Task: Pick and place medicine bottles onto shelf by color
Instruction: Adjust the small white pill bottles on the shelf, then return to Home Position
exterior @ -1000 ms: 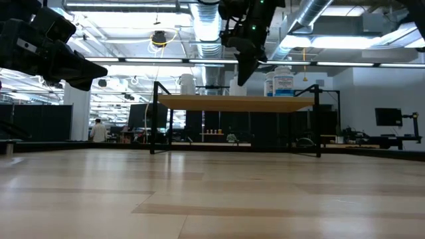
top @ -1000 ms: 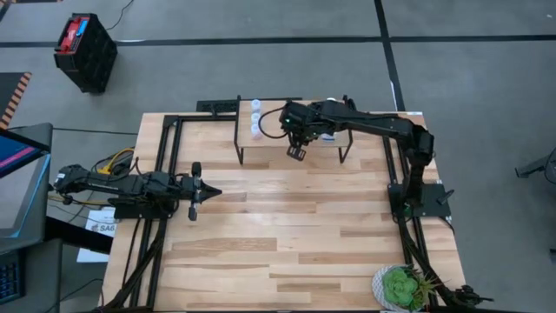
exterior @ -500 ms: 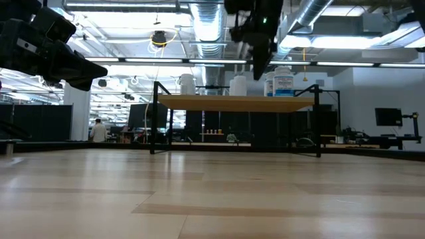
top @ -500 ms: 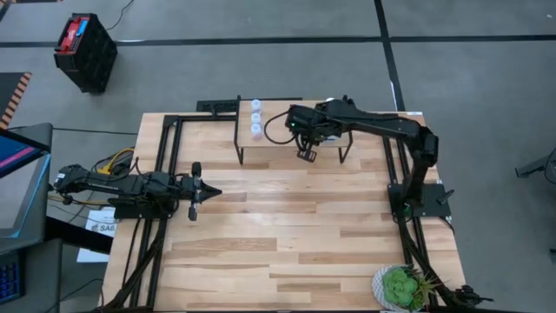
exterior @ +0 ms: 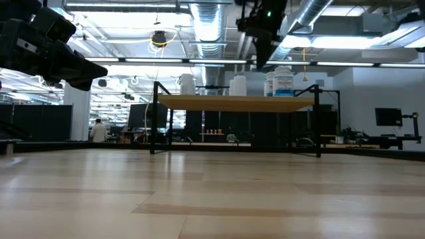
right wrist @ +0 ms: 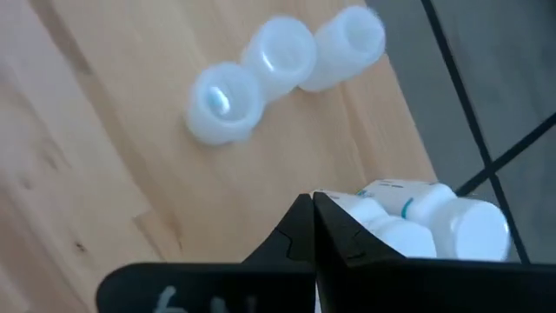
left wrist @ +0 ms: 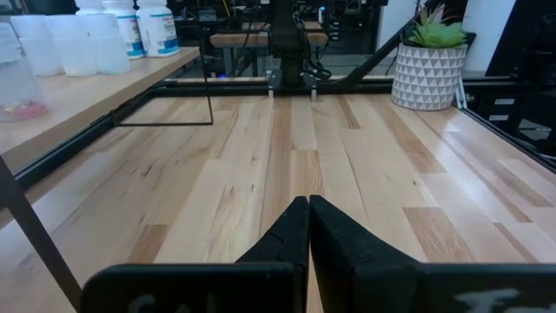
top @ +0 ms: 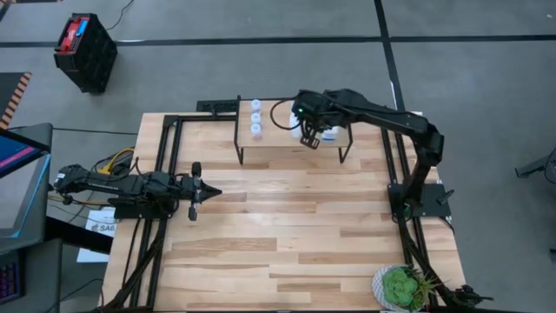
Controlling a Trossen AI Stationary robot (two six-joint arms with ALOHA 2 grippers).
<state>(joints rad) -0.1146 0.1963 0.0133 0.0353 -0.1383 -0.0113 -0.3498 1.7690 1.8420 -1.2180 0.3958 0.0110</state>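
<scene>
The right hand (top: 310, 139) hangs over the shelf (top: 278, 142), its fingers pressed together and holding nothing. Three pale-blue medicine bottles (top: 255, 117) stand in a row at the shelf's left end; white bottles (top: 329, 134) cluster just right of the hand. The sorting looks close to done, so the arm probably needs to lift clear. Those white bottles beside its fingers risk being knocked. The left hand (top: 211, 192), pinched closed and empty, waits over the desk (top: 287, 235) at left; a potted plant (top: 400, 288) sits at the near right corner.
</scene>
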